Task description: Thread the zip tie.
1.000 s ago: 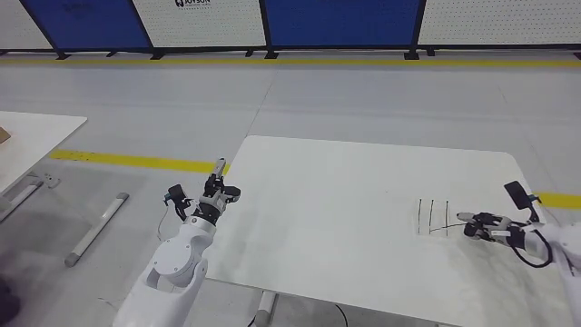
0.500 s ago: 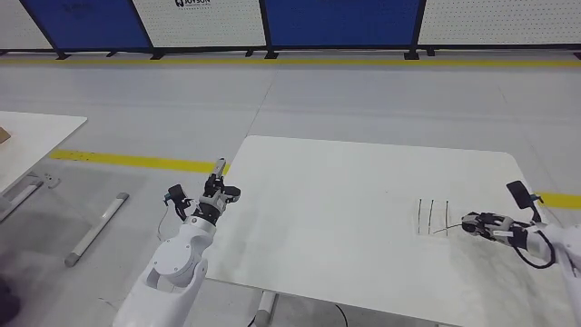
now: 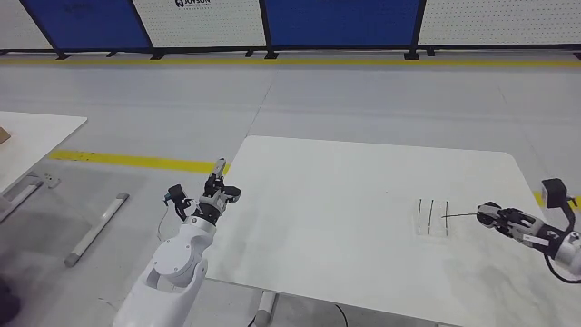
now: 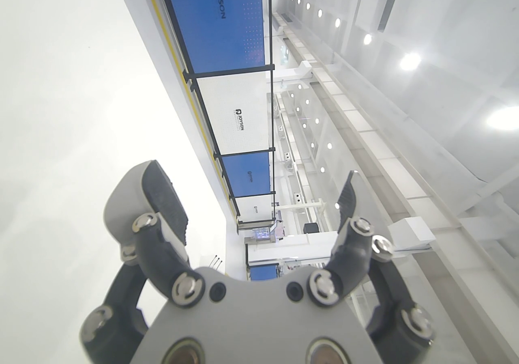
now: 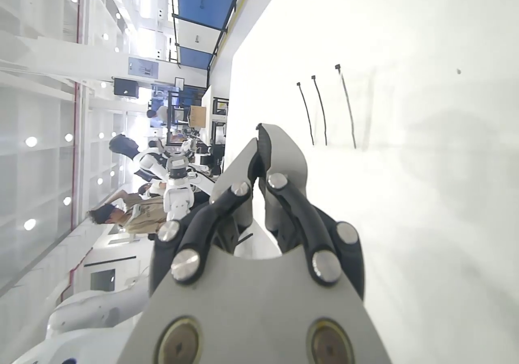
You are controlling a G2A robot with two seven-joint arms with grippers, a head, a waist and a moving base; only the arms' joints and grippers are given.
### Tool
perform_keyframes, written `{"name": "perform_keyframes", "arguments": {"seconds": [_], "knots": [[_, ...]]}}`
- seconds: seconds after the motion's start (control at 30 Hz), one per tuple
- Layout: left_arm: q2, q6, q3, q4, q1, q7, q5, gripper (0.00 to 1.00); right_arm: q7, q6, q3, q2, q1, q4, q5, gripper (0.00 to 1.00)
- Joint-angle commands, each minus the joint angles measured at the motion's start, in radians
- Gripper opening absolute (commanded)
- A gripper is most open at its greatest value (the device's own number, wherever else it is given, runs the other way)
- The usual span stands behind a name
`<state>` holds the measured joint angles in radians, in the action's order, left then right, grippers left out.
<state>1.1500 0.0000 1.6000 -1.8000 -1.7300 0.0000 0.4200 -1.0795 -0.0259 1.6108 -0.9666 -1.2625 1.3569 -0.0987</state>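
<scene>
White table (image 3: 363,191) wide. My left pincer (image 4: 251,195) spread, at left edge, well apart from work. My right pincer (image 3: 482,213) pressed together near right edge, pinching thin zip tie (image 3: 463,213); free end points at three loose ties (image 3: 432,218) just beside. I judge: left should take free end, align tip with head squarely.

The right gripper (image 3: 482,214) has drawn back toward the table's (image 3: 345,191) right edge, pulling its zip tie (image 3: 463,214) along.
</scene>
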Motion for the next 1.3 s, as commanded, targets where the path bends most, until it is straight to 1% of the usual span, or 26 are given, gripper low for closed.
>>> {"name": "perform_keyframes", "arguments": {"seconds": [0.0, 0.2, 0.23, 0.3, 0.33, 0.43, 0.47, 0.53, 0.57, 0.63, 0.67, 0.7, 0.77, 1.07, 1.1, 1.2, 1.23, 1.27], "knots": [[0.000, 0.000, 0.000, 0.000, 0.000, 0.000, 0.000, 1.00, 0.000, 0.001, -0.001, 0.000, 0.001, -0.001, 0.001, 0.00], [0.000, 0.000, 0.000, 0.000, 0.000, 0.000, 0.000, 1.00, 0.005, 0.000, -0.002, -0.001, -0.001, -0.002, -0.001, 0.00], [0.000, 0.000, 0.000, 0.000, 0.000, 0.000, 0.000, 1.00, 0.024, -0.011, -0.014, -0.005, -0.008, -0.005, -0.027, 0.00], [0.000, 0.000, 0.000, 0.000, 0.000, 0.000, 0.000, 1.00, 0.044, -0.010, -0.045, -0.012, -0.012, 0.003, -0.063, 0.00], [0.000, 0.000, 0.000, 0.000, 0.000, 0.000, 0.000, 1.00, 0.038, -0.008, -0.063, -0.019, -0.012, 0.006, -0.118, 0.00], [0.000, 0.000, 0.000, 0.000, 0.000, 0.000, 0.000, 1.00, 0.093, 0.033, -0.134, -0.037, -0.020, 0.060, -0.182, 0.00], [0.000, 0.000, 0.000, 0.000, 0.000, 0.000, 0.000, 1.00, 0.120, 0.039, -0.161, -0.043, -0.024, 0.089, -0.190, 0.00], [0.000, 0.000, 0.000, 0.000, 0.000, 0.000, 0.000, 1.00, 0.177, 0.050, -0.190, -0.052, -0.032, 0.131, -0.210, 0.00], [0.000, 0.000, 0.000, 0.000, 0.000, 0.000, 0.000, 1.00, 0.201, 0.048, -0.207, -0.056, -0.032, 0.153, -0.223, 0.00], [0.000, 0.000, 0.000, 0.000, 0.000, 0.000, 0.000, 1.00, 0.248, 0.042, -0.229, -0.063, -0.032, 0.174, -0.246, 0.00], [0.000, 0.000, 0.000, 0.000, 0.000, 0.000, 0.000, 1.00, 0.260, 0.029, -0.241, -0.066, -0.029, 0.178, -0.250, 0.00], [0.000, 0.000, 0.000, 0.000, 0.000, 0.000, 0.000, 1.00, 0.275, -0.001, -0.250, -0.069, -0.022, 0.176, -0.273, 0.00], [0.000, 0.000, 0.000, 0.000, 0.000, 0.000, 0.000, 1.00, 0.251, -0.043, -0.250, -0.070, -0.006, 0.166, -0.309, 0.00], [0.000, 0.000, 0.000, 0.000, 0.000, 0.000, 0.000, 1.00, 0.251, -0.043, -0.250, -0.070, -0.006, 0.166, -0.309, 0.00], [0.000, 0.000, 0.000, 0.000, 0.000, 0.000, 0.000, 1.00, 0.259, -0.042, -0.254, -0.071, -0.010, 0.167, -0.310, 0.00], [0.000, 0.000, -0.002, 0.004, 0.004, -0.011, -0.023, 1.00, 0.351, -0.008, -0.289, -0.083, -0.032, 0.176, -0.325, 0.00], [-0.001, -0.008, -0.005, 0.002, 0.001, -0.018, -0.056, 1.00, 0.374, 0.007, -0.304, -0.089, -0.039, 0.177, -0.345, 0.00], [-0.002, -0.024, -0.018, -0.002, -0.007, -0.027, -0.106, 1.00, 0.430, 0.042, -0.333, -0.097, -0.048, 0.183, -0.343, 0.00]]}}
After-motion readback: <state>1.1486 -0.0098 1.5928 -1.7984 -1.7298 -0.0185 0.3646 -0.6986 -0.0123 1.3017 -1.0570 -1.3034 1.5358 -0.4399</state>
